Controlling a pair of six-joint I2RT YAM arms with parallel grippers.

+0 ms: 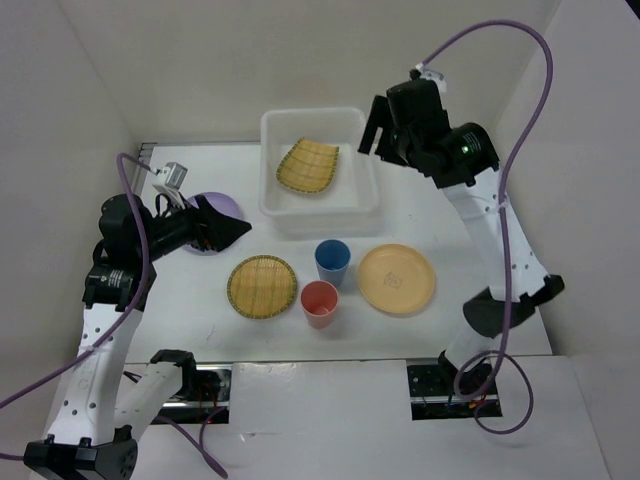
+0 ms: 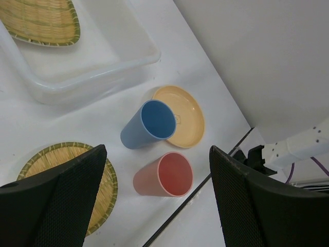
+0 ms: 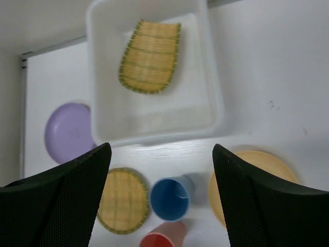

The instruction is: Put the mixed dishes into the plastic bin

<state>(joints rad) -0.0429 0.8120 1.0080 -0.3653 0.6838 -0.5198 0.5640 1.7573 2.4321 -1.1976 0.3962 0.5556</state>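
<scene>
The plastic bin (image 1: 270,205) stands at the back centre with one woven plate (image 1: 308,165) lying tilted inside. On the table in front are the other woven plate (image 1: 262,286), the blue cup (image 1: 332,262), the red cup (image 1: 319,303) and the pale orange plate (image 1: 396,278). The lavender plate (image 1: 225,207) lies left of the bin, partly hidden by my left gripper (image 1: 232,228), which is open and empty above it. My right gripper (image 1: 378,135) is open and empty, high above the bin's right rim.
In the left wrist view both cups (image 2: 149,123) (image 2: 164,175) stand upright beside the orange plate (image 2: 187,116). White walls close in the table on the left, back and right. The table's front edge runs just below the red cup.
</scene>
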